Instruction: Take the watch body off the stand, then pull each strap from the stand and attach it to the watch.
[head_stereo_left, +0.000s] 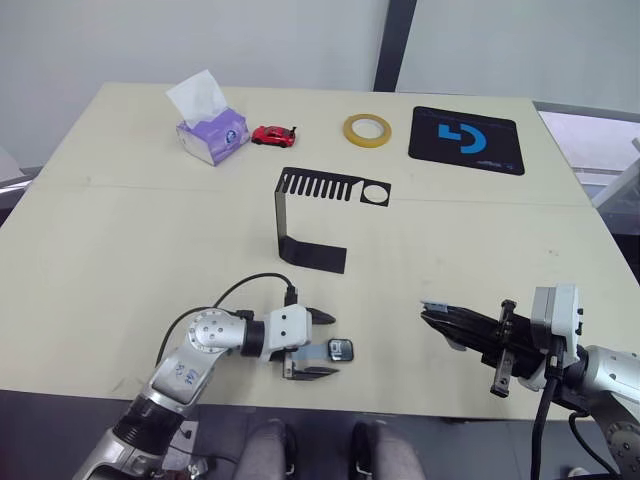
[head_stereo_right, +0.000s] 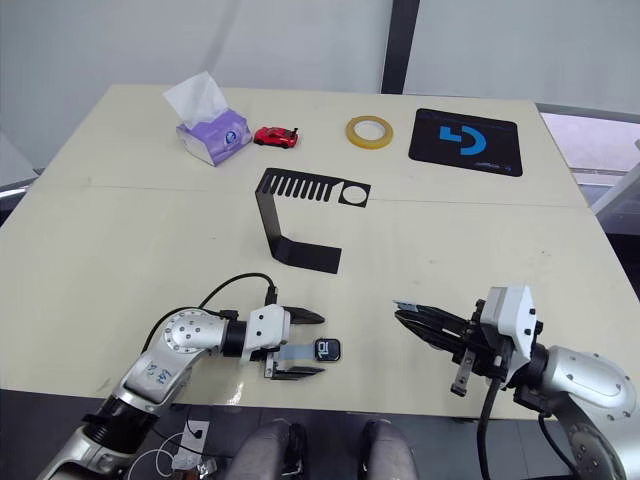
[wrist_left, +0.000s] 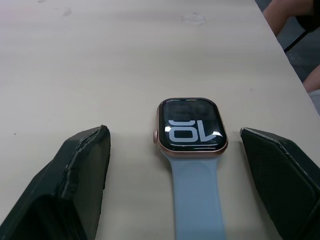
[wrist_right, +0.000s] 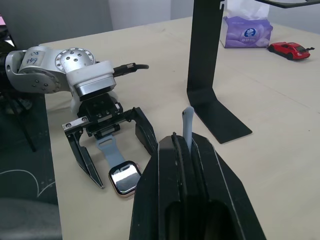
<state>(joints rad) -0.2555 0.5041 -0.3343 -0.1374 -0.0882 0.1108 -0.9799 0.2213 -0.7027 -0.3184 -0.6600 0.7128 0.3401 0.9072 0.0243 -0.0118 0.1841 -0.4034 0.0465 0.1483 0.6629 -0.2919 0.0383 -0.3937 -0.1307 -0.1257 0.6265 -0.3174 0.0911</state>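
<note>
The watch body (wrist_left: 191, 125) lies face up on the table near its front edge, dark screen with white digits. One pale blue strap (wrist_left: 195, 195) is joined to it and runs back toward my left wrist. My left gripper (head_stereo_left: 330, 345) is open, a finger on each side of the watch and not touching it. My right gripper (head_stereo_left: 430, 315) is shut on the other strap (wrist_right: 188, 125), whose pale tip sticks out beyond the fingertips. It hovers to the right of the watch, pointing toward it. The black stand (head_stereo_left: 300, 215) stands bare at mid table.
Along the far side stand a purple tissue box (head_stereo_left: 212, 135), a red toy car (head_stereo_left: 273, 134), a yellow tape roll (head_stereo_left: 367, 129) and a black mousepad (head_stereo_left: 466, 139) with a blue logo. The table's front edge runs just to the near side of both grippers.
</note>
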